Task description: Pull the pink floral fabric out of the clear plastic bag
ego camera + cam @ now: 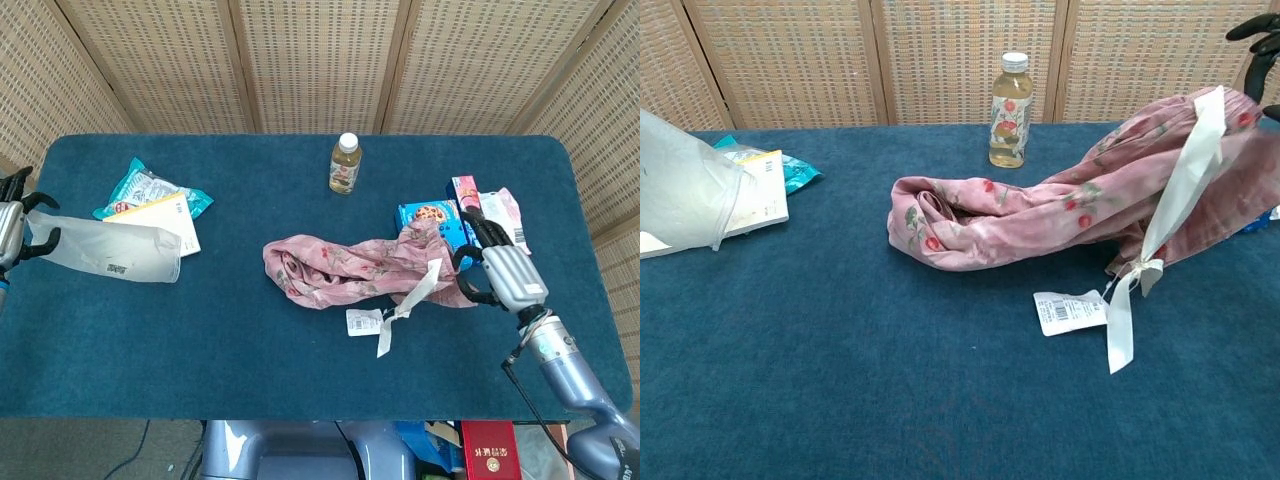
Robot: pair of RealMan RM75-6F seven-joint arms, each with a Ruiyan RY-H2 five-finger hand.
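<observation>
The pink floral fabric lies stretched across the middle of the table, fully outside the bag. Its right end is lifted, close by my right hand, whose dark fingers show at the chest view's right edge. A cream ribbon and a white tag hang from the fabric. The clear plastic bag is empty and sits at the far left, held by its end in my left hand.
A drink bottle stands at the back centre. Cookie and snack boxes lie behind my right hand. A teal snack packet and a white booklet lie beside the bag, near the table's left edge.
</observation>
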